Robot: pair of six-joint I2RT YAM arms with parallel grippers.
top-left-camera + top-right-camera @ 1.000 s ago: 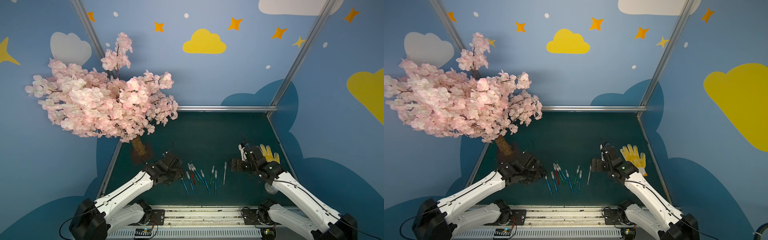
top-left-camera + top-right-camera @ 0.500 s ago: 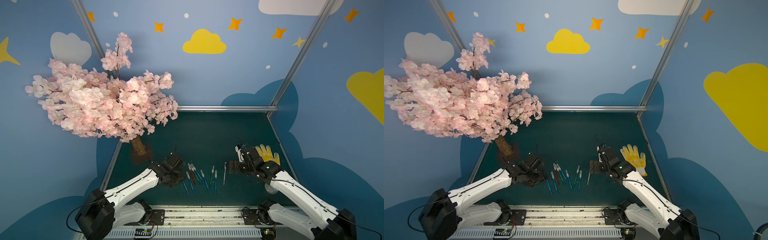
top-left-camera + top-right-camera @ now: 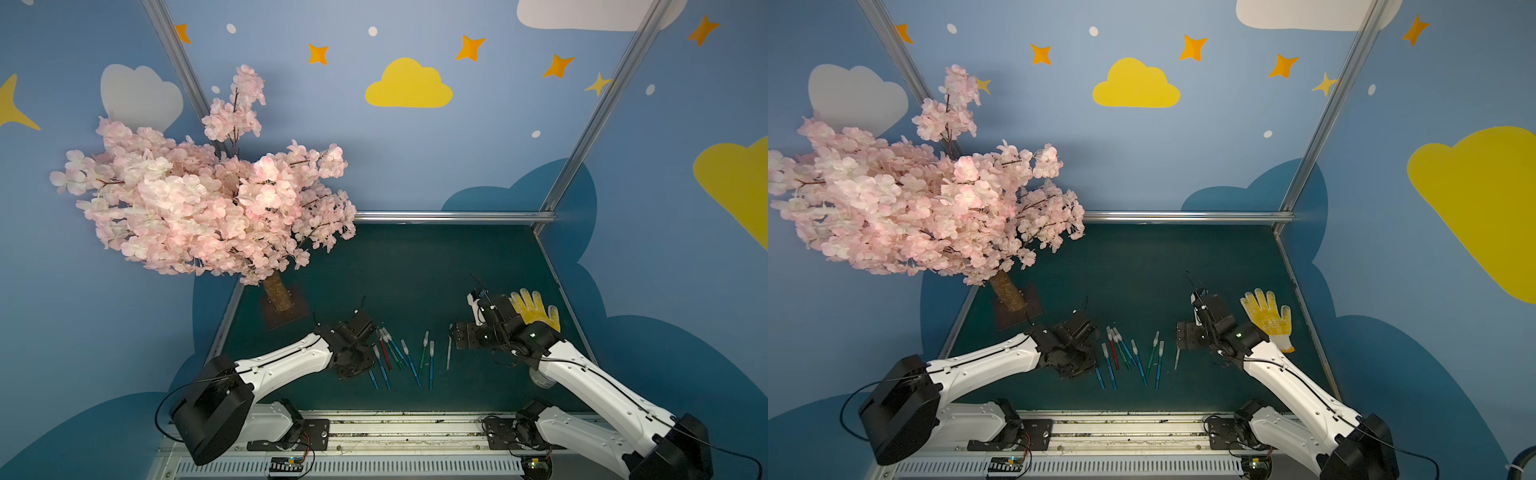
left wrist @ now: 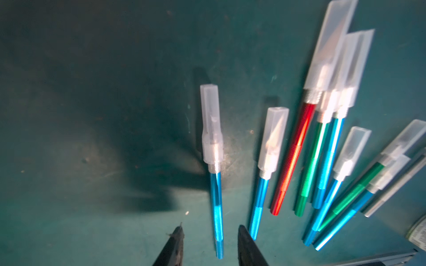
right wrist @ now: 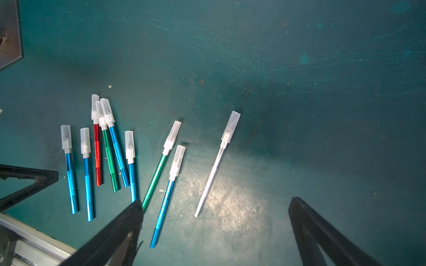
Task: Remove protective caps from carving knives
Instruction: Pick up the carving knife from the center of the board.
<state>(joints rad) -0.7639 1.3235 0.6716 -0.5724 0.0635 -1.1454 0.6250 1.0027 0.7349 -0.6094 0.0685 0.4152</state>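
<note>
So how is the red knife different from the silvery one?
The red knife looks thicker and shorter; the silvery knife looks slimmer and longer. The red knife lies bunched beside a green knife; the silvery knife lies alone, off to one side. Both lie flat on the green mat with their whitish caps on.

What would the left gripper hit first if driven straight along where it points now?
Probably the blue metal handle of the end capped carving knife, lying between the left gripper's open jaws in the left wrist view; the teal table mat is just beneath. Depth is unclear.
</note>
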